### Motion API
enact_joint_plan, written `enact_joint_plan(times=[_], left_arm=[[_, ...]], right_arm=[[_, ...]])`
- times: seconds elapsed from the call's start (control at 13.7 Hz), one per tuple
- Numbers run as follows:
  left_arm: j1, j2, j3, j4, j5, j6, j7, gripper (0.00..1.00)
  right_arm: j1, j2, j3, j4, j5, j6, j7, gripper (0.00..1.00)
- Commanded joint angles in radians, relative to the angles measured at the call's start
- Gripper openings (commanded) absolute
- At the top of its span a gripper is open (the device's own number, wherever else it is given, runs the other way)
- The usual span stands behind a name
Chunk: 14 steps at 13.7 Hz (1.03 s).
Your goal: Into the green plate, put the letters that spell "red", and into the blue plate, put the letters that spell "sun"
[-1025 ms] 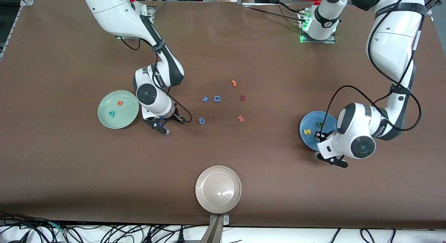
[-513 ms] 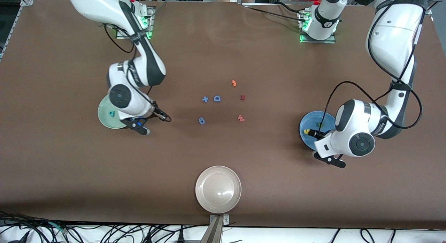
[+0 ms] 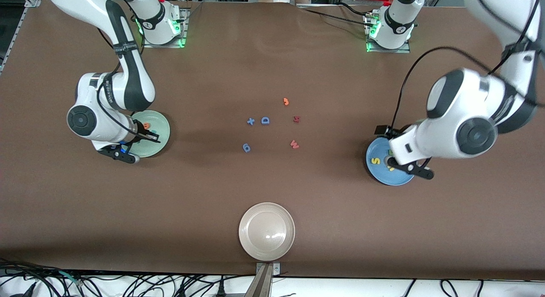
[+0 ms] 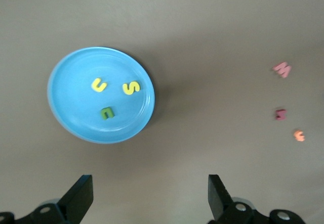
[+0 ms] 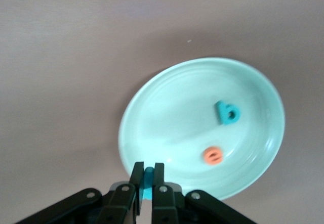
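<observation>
The green plate (image 3: 159, 137) (image 5: 167, 113) lies toward the right arm's end of the table. It holds an orange "e" (image 3: 146, 125) (image 5: 213, 155) and a teal "b" (image 5: 226, 113). My right gripper (image 3: 125, 151) (image 5: 147, 166) hangs over that plate's rim, shut on a small teal letter (image 5: 147, 182). The blue plate (image 3: 398, 177) (image 4: 76, 92) lies toward the left arm's end. In it are a yellow "u" (image 4: 99, 86), a yellow "s" (image 3: 375, 160) (image 4: 131, 87) and an olive-green "n" (image 4: 107, 113). My left gripper (image 3: 398, 154) (image 4: 149, 193) is raised over the blue plate, open and holding nothing.
Loose letters lie mid-table: a blue "D" (image 3: 265, 120), a blue cross-shaped letter (image 3: 250, 121), a blue "g" (image 3: 246, 148), an orange "3" (image 3: 286, 102), a dark red character (image 3: 296, 119) and a pink "w" (image 3: 294, 144). A beige-white plate (image 3: 266, 231) sits near the front edge.
My right arm carried the teal letter from mid-table to over the green plate's rim. My left gripper opened over the blue plate and rose; the yellow "u" now lies in it.
</observation>
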Motion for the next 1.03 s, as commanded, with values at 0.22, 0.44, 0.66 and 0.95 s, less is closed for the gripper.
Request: enact_joint_plan(times=[0.22,0.44,0.66,0.95], left_arm=[[0.025,-0.199,0.089,-0.013,0.010,-0.011,-0.009,1.00],[0.012,-0.283,0.118,-0.078,0.007,0.045,-0.028,1.00],[-0.091,-0.355,0.282,-0.178,-0.039,0.107,-0.020,1.00],[-0.079,-0.446,0.279,-0.269,-0.070,0.113,-0.015,1.00]], right_arm=[[0.011,0.028,0.003,-0.174,0.018,0.295,-0.050,0.00],[0.011,0.045,0.004,-0.184,0.021,0.301,-0.050,0.00],[0.013,0.058,0.009,-0.182,0.057,0.303,-0.050,0.00],[0.016,0.046,0.009,-0.173,0.057,0.295,-0.052,0.98]])
